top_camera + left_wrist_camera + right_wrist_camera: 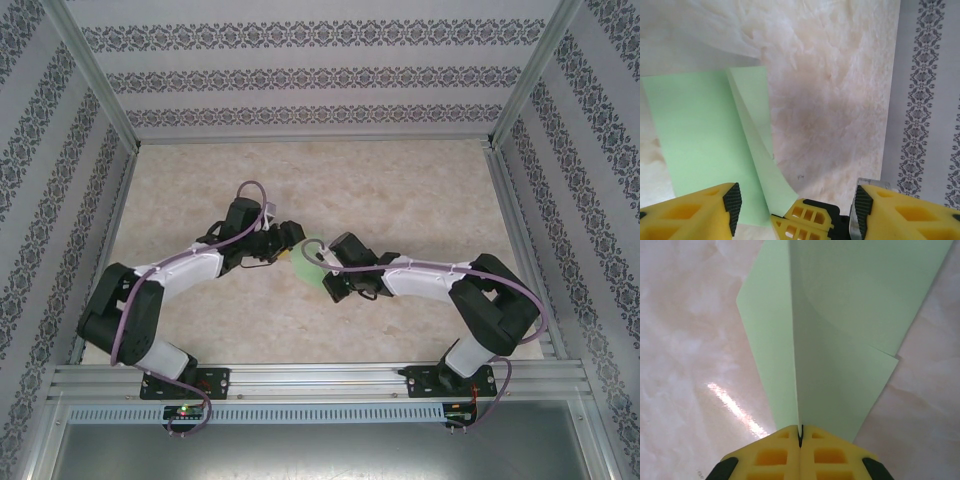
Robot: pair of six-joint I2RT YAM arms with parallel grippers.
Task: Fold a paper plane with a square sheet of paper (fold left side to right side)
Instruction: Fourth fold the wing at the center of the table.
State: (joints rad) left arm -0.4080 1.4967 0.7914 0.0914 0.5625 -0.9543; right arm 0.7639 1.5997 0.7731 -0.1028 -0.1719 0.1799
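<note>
The light green square sheet of paper lies mid-table between the two arms, partly folded, with one flap lifted off the marbled surface. My right gripper is shut on the raised edge of the paper, its yellow fingertips pressed together; in the top view this right gripper sits just right of the sheet. My left gripper is open and holds nothing, its pads wide apart on either side of the right gripper's yellow tip. The paper spreads to the left of it. The left gripper is at the sheet's left.
The marbled tabletop is bounded by aluminium rails and patterned walls at the back and both sides. Both arm bases are bolted at the near rail. The patterned wall stands at the right of the left wrist view.
</note>
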